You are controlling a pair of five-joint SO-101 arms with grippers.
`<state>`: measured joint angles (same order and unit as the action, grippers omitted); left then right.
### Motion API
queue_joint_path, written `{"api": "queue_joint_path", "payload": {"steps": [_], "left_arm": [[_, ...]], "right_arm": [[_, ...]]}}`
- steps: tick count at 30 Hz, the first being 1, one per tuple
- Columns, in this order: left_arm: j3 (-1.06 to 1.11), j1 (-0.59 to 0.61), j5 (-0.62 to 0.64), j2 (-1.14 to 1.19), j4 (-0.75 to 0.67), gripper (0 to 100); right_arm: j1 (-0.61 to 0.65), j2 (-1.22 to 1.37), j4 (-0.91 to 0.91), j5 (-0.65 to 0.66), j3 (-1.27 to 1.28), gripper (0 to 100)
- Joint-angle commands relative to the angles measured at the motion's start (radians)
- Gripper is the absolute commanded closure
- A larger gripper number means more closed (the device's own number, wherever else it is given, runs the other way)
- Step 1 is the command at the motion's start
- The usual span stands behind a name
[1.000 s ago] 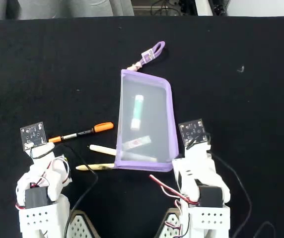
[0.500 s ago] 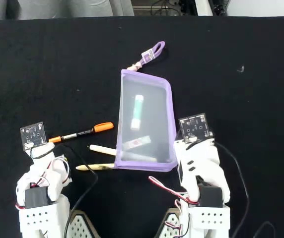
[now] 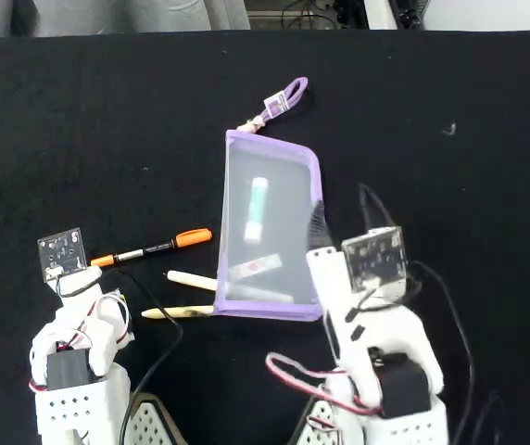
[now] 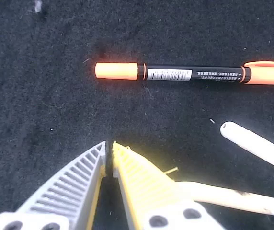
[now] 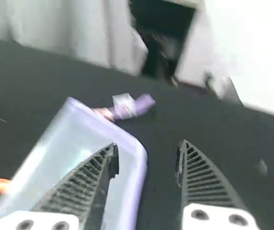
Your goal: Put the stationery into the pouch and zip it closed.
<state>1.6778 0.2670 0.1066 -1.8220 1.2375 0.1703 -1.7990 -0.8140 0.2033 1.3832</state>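
A clear pouch with purple trim (image 3: 270, 227) lies at the table's middle, its strap (image 3: 283, 97) at the far end. Inside it lie a white-and-green stick (image 3: 257, 209), a small pink-marked item (image 3: 254, 269) and a white pen (image 3: 258, 294). An orange marker (image 3: 154, 247) and two cream sticks (image 3: 191, 278) (image 3: 177, 312) lie left of the pouch. My right gripper (image 5: 146, 155) is open and raised over the pouch's (image 5: 74, 143) right edge. My left gripper (image 4: 109, 148) is shut on nothing, just short of the orange marker (image 4: 194, 73).
Black cloth (image 3: 450, 185) covers the table, with open room to the right and at the far side. Both arm bases (image 3: 70, 399) (image 3: 385, 408) stand at the near edge, with loose cables beside them. A cream stick (image 4: 233, 196) lies close beside my left gripper.
My right arm has lifted and swung forward, bringing its gripper from the pouch's near right corner up over its right edge. The left arm and the stationery have not moved.
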Motion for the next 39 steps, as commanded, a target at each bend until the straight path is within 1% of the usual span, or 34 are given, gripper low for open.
{"api": "queue_joint_path", "payload": {"steps": [1, 4, 10, 17, 20, 32, 39], "left_arm": [[0.022, -0.004, 0.005, 0.005, 0.003, 97], [0.022, -0.004, 0.005, 0.005, 0.003, 97], [0.022, -0.004, 0.005, 0.005, 0.003, 97], [0.022, -0.004, 0.005, 0.005, 0.003, 97], [0.022, -0.004, 0.005, 0.005, 0.003, 97], [0.022, -0.004, 0.005, 0.005, 0.003, 97], [0.022, -0.004, 0.005, 0.005, 0.003, 97]], "right_arm": [[0.138, 0.200, 0.000, -0.103, -0.226, 79.3], [0.173, 0.414, 0.017, -0.144, -0.387, 79.3], [0.178, 0.849, 0.092, -0.226, -0.677, 79.5], [0.178, 1.280, 0.112, -0.428, -1.006, 79.6], [0.178, 1.448, 0.110, -0.489, -1.127, 79.6], [0.183, 2.055, 0.118, -0.608, -1.577, 79.7], [0.195, 2.411, 0.117, -0.603, -1.900, 79.7]]}}
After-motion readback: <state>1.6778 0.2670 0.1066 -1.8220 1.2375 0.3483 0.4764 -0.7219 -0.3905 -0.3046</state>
